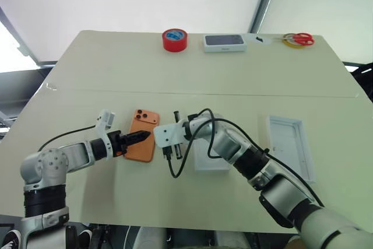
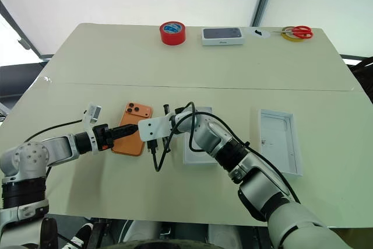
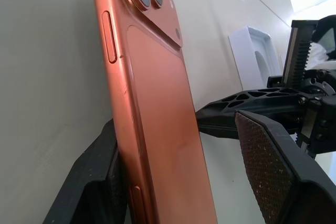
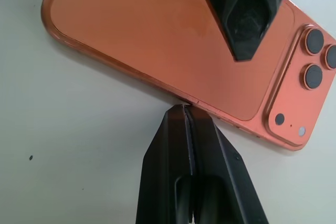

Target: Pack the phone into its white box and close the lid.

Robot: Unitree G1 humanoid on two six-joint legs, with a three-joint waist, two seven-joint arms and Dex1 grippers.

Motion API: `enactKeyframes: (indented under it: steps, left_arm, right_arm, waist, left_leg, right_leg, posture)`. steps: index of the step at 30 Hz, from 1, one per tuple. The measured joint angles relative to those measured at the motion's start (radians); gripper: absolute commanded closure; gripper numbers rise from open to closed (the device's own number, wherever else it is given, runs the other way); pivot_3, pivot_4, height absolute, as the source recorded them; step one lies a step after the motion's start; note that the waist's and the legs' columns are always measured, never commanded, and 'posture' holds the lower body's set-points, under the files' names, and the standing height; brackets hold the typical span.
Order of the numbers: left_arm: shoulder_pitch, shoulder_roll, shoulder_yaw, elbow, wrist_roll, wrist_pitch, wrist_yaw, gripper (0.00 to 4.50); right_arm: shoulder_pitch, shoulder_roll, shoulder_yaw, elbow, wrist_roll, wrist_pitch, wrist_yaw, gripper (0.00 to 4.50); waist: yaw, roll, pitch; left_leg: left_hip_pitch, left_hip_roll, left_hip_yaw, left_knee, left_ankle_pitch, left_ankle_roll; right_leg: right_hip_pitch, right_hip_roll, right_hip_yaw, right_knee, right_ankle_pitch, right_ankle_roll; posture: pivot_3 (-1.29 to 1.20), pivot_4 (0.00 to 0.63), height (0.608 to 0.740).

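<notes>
Phone (image 1: 143, 135) middle partly hidden by left gripper (image 1: 141, 136) | white box (image 1: 208, 150) half-covered by right arm

Workshop bench (image 1: 233, 74), tape (image 1: 174, 39), scissors (image 1: 302, 39) (red)

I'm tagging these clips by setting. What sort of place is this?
Probably a workshop or lab bench under a pale tent-like canopy: a plain cream table holds red tape, scissors, a boxed phone, plus the orange phone being packed.

Bright, even daylight; soft shadows
</notes>
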State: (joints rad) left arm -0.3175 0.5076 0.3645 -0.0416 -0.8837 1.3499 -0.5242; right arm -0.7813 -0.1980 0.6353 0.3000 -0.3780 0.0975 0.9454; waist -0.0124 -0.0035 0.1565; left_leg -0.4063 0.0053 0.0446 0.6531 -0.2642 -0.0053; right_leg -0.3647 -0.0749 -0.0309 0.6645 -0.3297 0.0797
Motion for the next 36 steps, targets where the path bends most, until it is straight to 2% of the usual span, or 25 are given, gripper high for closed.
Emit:
enactKeyframes:
  steps: [11,14,17,26,29,33,36]
  left_arm:
    - [-0.009,-0.003,0.038,0.045,-0.032,0.031,-0.018,1.46]
    - [-0.007,-0.012,0.045,0.065,-0.042,0.043,-0.023,2.31]
    - [-0.001,-0.021,0.044,0.086,-0.044,0.058,-0.025,3.80]
    - [-0.004,-0.031,0.054,0.112,-0.068,0.069,-0.025,3.80]
    - [-0.004,-0.040,0.071,0.114,-0.091,0.081,-0.033,4.47]
    - [0.003,-0.041,0.074,0.114,-0.097,0.075,-0.038,4.47]
    - [0.007,-0.043,0.088,0.115,-0.112,0.083,-0.035,4.47]
  right_arm:
    - [0.000,-0.001,0.002,0.009,-0.001,-0.024,-0.019,4.47]
    - [0.000,-0.004,0.003,0.009,-0.004,-0.031,-0.021,4.50]
    - [0.000,-0.006,0.003,0.009,-0.006,-0.034,-0.025,4.50]
    - [0.002,-0.008,0.003,0.009,-0.011,-0.040,-0.038,4.50]
    - [0.004,-0.009,0.002,0.009,-0.011,-0.042,-0.042,4.50]
    - [0.007,-0.003,-0.010,0.024,0.001,-0.059,-0.068,4.50]
    - [0.007,0.004,-0.066,0.040,0.061,-0.053,-0.071,4.50]
  waist:
    - [-0.006,-0.002,0.001]
    - [-0.006,-0.002,0.001]
    - [-0.005,-0.003,0.002]
    - [-0.007,-0.004,0.002]
    - [-0.006,-0.004,0.002]
    - [-0.008,-0.005,0.003]
    - [-0.008,-0.007,0.004]
  left_leg:
    - [-0.001,0.000,0.000,-0.001,0.001,-0.001]
    - [-0.001,0.000,0.000,-0.001,0.001,-0.001]
    - [-0.001,0.000,0.000,-0.001,0.001,-0.001]
    - [-0.001,0.000,0.000,-0.002,0.001,-0.002]
    - [-0.001,0.000,0.000,-0.002,0.001,-0.002]
    - [-0.002,0.000,0.000,-0.002,0.002,-0.003]
    - [-0.003,0.000,0.000,-0.003,0.002,-0.003]
  right_leg:
    - [-0.002,0.000,0.000,0.000,0.000,0.000]
    - [-0.002,0.000,0.000,0.000,0.000,0.000]
    - [-0.002,0.000,0.000,0.000,0.000,0.000]
    - [-0.003,0.000,0.000,0.000,0.000,0.000]
    - [-0.003,0.000,0.000,0.000,0.000,0.000]
    - [-0.003,0.000,0.000,0.000,0.000,0.000]
    - [-0.004,0.000,0.000,-0.001,0.000,0.000]
  posture:
    - [0.00,0.150,0.740]
    - [0.00,0.150,0.740]
    - [0.00,0.150,0.740]
    - [0.00,0.150,0.740]
    - [0.00,0.150,0.740]
    - [0.00,0.150,0.740]
    - [0.00,0.150,0.740]
